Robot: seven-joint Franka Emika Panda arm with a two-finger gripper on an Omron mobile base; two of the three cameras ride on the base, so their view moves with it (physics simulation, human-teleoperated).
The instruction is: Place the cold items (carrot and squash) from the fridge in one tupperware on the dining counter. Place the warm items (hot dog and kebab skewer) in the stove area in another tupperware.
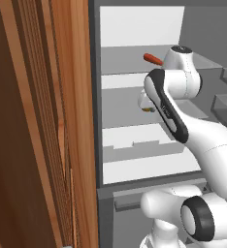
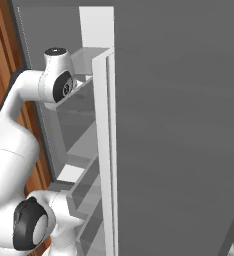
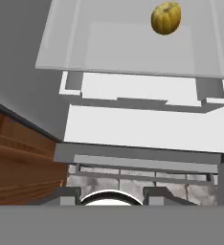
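In the left base view the white arm is reaching into the open grey fridge (image 1: 97, 121); whether its jaws are standing apart or together I cannot tell. Centre frame, the small yellow ribbed squash (image 3: 166, 18) is resting on a pale shelf (image 3: 109, 52). Upper centre, the orange carrot (image 1: 153, 59) is lying one shelf higher. Judging the step: centring over the squash and descending squarely

We face an open fridge (image 1: 135, 29) with pale shelves (image 1: 135, 135) inside. Its grey door (image 2: 179, 125) stands swung out, and a wooden cabinet panel (image 1: 38, 121) rises beside it.
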